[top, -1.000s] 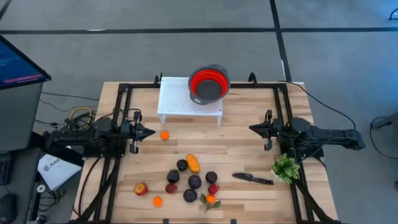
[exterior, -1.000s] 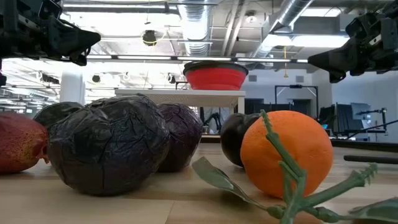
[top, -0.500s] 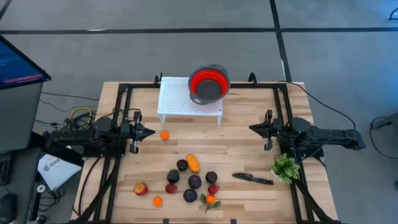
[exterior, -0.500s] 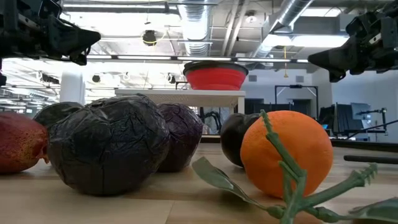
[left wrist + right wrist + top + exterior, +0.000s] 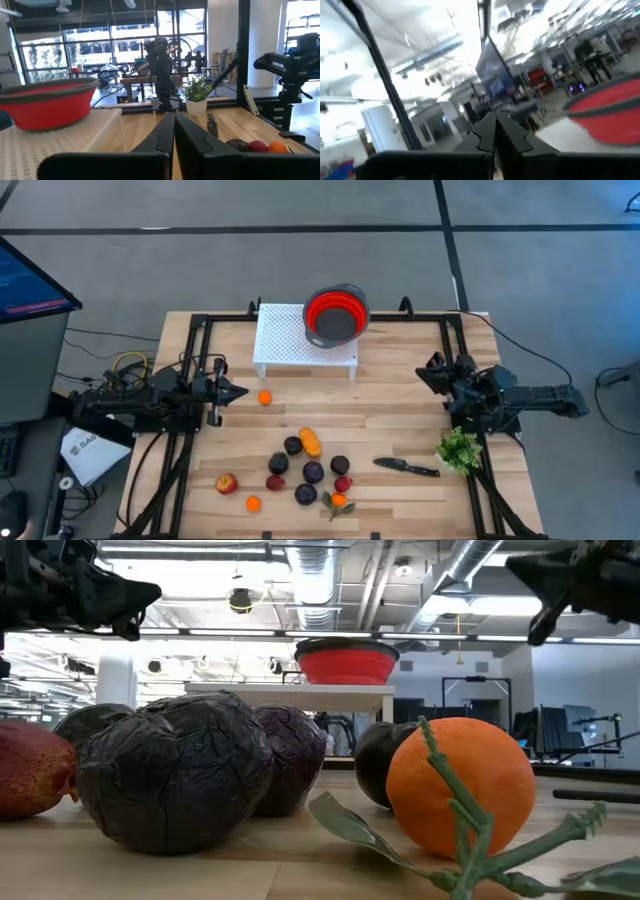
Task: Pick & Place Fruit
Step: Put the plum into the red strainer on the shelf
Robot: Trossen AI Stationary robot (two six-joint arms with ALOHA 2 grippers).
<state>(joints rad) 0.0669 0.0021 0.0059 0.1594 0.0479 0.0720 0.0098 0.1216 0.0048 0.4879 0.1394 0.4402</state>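
Overhead layout of a fruit pick-and-place, both arms empty. The left gripper (image 5: pixel 240 392) hangs above the table's left side, fingers pressed together on nothing, just beside a lone small orange fruit (image 5: pixel 264 397); this closeness suggests it as a likely first pick. The right gripper (image 5: pixel 427 374) hangs above the right side, tips likewise pinched together and empty, well apart from all the fruit.

The red collapsible bowl (image 5: pixel 334 316) sits on a white perforated stand (image 5: pixel 285 338) at the table's far edge, midway between the arms, plausibly so that either can reach it as the drop-off; nothing is visible inside it.

The fruit lies loose on the wooden table (image 5: pixel 400 430), clustered near the front edge. Count, from the high view:
- dark purple pieces (image 5: pixel 313 472): five, as best can be told
- red pieces (image 5: pixel 275 482): two
- small round orange pieces: two, one lone, one at the front (image 5: pixel 253 503)
- elongated orange piece (image 5: pixel 311 442): one
- red-yellow piece (image 5: pixel 227 483): one
- orange with green leaves (image 5: pixel 338 501): one

Also present: one black knife (image 5: pixel 406 467) and one green leafy plant in a white pot, to the right of the cluster.
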